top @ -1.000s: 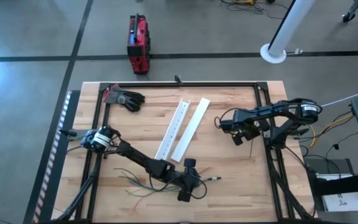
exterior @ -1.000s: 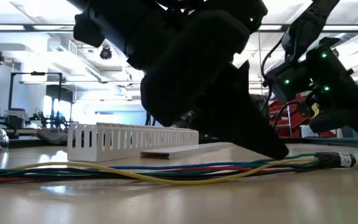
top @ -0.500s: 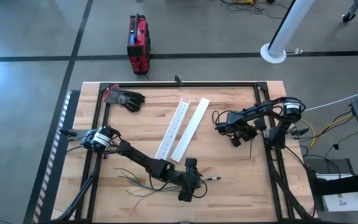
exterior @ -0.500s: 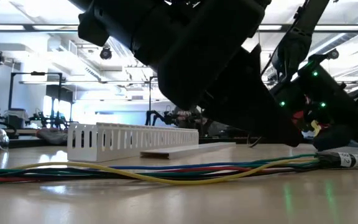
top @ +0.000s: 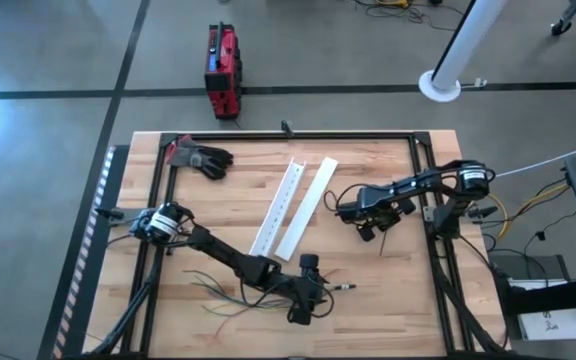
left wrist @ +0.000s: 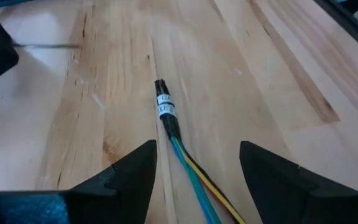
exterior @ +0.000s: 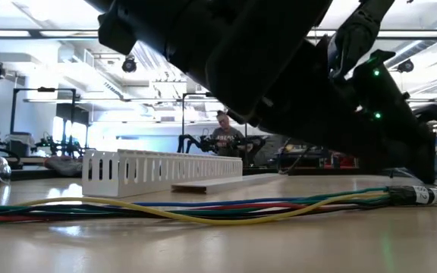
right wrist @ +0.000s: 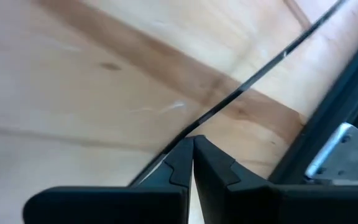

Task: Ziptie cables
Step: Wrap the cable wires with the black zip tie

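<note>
- Left gripper point(left wrist: 194, 165): we are holding it low over the counter's point(top: 368, 300) near edge, fingers spread wide, straddling the cables so that a closing would catch them near the plug end.
- Cables point(left wrist: 185, 155): green, blue and yellow strands are running together into a dark labelled tip, lying flat on the wood between our open fingers; the loose tails are fanning out toward the left along the near edge point(top: 230, 298). Nothing is binding them yet, so we judge the tying not begun.
- Right gripper point(right wrist: 193, 155): we are keeping it pinched shut on a thin dark strip point(right wrist: 253, 78), likely the ziptie, carried in the air right of the white strips, presumably for bringing to the bundle.
- White strips point(top: 293, 208): two lying side by side mid-counter, untouched.
- Glove point(top: 204, 158): resting at the far left corner, clear of the work.
</note>
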`<state>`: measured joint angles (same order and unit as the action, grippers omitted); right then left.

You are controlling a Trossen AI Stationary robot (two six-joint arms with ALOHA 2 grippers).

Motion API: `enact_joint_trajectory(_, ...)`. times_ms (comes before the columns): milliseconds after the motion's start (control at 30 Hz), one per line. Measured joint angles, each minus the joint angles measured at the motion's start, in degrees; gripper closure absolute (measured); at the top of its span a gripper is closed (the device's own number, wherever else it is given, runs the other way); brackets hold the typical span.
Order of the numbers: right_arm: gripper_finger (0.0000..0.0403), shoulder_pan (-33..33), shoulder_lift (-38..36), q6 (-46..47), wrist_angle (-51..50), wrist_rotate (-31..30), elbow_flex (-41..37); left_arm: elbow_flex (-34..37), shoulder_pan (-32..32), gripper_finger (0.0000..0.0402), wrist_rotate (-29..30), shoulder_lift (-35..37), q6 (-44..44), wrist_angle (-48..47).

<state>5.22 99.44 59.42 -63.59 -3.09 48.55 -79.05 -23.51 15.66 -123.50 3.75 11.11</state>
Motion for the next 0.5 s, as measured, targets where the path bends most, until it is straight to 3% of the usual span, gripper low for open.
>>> enact_joint_trajectory(500, 0.0403, -8.6, 0.0, 1.2, -0.1, -4.1, 12.9, 0.0, 0.0, 0.021, 0.0, 0.0, 0.0, 0.5)
